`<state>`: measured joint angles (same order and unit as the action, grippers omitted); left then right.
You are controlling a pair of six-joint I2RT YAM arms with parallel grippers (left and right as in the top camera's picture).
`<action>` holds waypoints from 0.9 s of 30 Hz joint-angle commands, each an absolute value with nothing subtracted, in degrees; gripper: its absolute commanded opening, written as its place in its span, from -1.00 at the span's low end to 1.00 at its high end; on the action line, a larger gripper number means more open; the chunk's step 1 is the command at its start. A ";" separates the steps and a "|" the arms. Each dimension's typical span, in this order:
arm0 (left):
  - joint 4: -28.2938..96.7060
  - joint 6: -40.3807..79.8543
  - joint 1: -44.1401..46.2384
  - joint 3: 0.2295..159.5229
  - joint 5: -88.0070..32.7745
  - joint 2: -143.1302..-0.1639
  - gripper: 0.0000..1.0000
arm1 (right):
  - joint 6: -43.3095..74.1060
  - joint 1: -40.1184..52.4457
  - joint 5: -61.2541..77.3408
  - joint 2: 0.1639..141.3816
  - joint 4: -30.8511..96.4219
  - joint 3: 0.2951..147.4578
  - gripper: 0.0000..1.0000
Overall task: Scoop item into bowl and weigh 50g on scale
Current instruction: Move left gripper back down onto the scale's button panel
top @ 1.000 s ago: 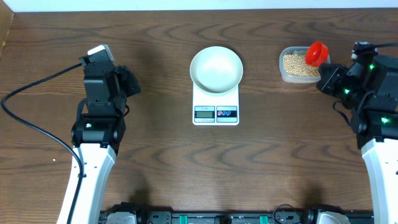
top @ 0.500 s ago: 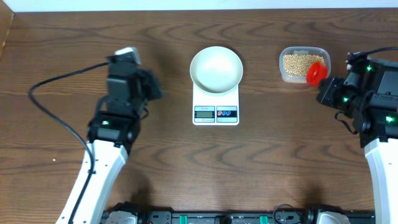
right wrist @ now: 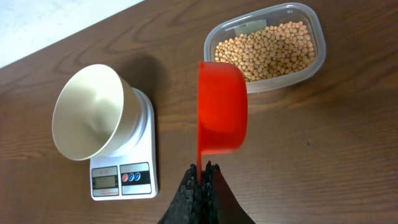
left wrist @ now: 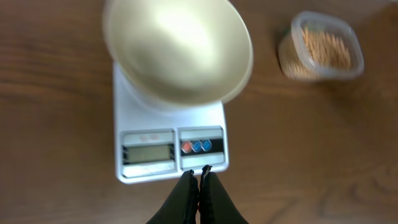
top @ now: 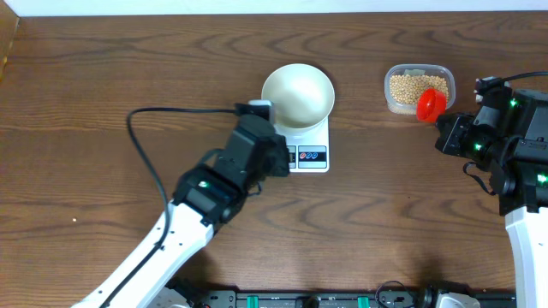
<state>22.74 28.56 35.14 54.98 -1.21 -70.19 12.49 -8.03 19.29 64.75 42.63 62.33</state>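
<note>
The left gripper (left wrist: 199, 177), fingers pressed together, sits at the bottom centre of its wrist view, right at the near edge of the scale (left wrist: 168, 121). The scale's LCD window (left wrist: 147, 151) is too blurred to read. The white bowl (left wrist: 177, 50) stands on the scale. The right gripper (right wrist: 204, 169) is clamped on the handle of the red scoop (right wrist: 222, 106). The scoop's cup is turned on edge just beside the clear tub (right wrist: 318, 37) of beans (right wrist: 267, 50), at upper right.

Bowl (top: 297, 94) on scale (top: 312, 156), tub (top: 417, 88) to its right
The scale lies mid worktop (top: 385, 214). The beans (top: 409, 85) lie in the tub, well apart from the scale, with the scoop (top: 431, 104) by the tub's near edge.
</note>
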 commanded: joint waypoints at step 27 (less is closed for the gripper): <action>6.07 23.55 43.05 54.43 2.04 -98.94 -0.86 | 9.98 -8.32 18.33 64.40 42.87 63.59 -0.98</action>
<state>6.44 26.15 43.09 54.87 -0.93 -97.14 11.03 -8.03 19.05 64.75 42.81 62.33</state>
